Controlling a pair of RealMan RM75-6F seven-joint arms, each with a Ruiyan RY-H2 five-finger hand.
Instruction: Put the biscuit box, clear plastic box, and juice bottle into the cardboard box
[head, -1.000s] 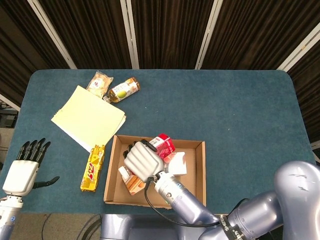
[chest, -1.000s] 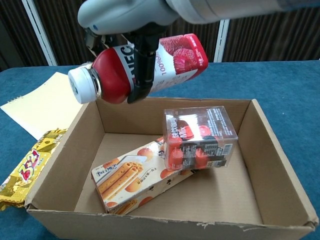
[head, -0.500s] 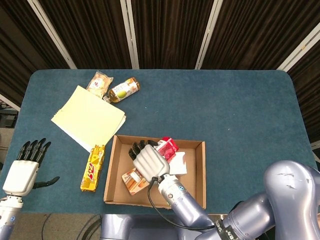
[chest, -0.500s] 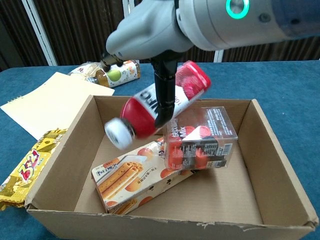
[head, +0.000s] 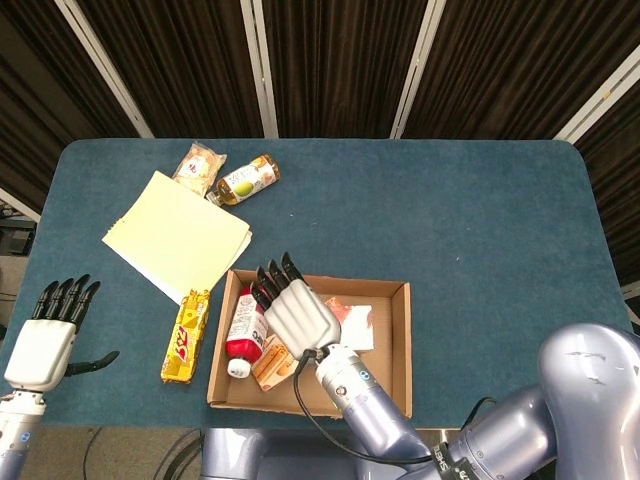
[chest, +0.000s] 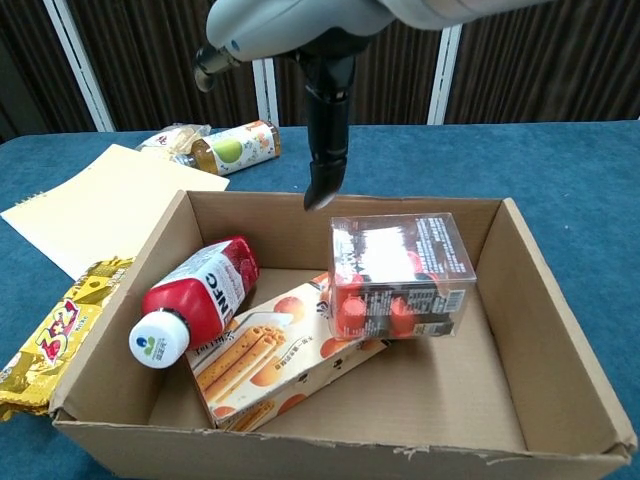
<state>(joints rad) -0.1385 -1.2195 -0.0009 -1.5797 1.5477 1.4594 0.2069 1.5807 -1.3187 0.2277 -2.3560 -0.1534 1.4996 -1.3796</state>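
Observation:
The cardboard box (chest: 560, 330) (head: 400, 345) holds all three items. A red juice bottle (chest: 195, 298) (head: 242, 330) lies on its side along the box's left wall, white cap toward me. The orange biscuit box (chest: 280, 352) (head: 272, 362) lies flat on the bottom beside it. On the biscuit box's right end stands the clear plastic box (chest: 402, 275) (head: 352, 325). My right hand (head: 295, 308) (chest: 300, 60) hovers above the box with fingers spread and nothing in it. My left hand (head: 50, 335) hangs open over the table's left end, far from the box.
A yellow notepad (head: 178, 235) (chest: 95, 205), a green-labelled bottle (head: 245, 180) (chest: 232, 148) and a small snack packet (head: 198, 165) lie at the back left. A yellow snack bar (head: 186, 335) (chest: 45, 345) lies just left of the box.
My right hand let go of the juice bottle, which dropped from above the box to lie against its left wall. The hand's fingers have spread and risen. The left hand stayed still.

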